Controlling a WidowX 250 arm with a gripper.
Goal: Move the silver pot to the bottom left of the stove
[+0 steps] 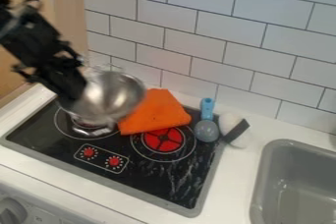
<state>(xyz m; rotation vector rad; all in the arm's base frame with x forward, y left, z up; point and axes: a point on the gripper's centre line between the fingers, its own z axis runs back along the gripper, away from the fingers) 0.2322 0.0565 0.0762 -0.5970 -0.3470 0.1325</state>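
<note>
Hand [76, 93] at tilted silver pot [113, 95], orange cloth [156, 114] crowding its edge

Behind the table [239, 181] you have a wall [203, 26] of pale, glossy rectangular tiles, laid in staggered rows like brickwork, with thin dark grout lines. To your picture's upper left, tan wood panelling [69, 9] meets the tiles in an upright edge. The table's top is white, and a grey sink [269, 148] with rounded corners is set into it at the lower right. At the lower left you see a pale front panel [49, 193] bearing a round grey knob [11, 212].
</note>
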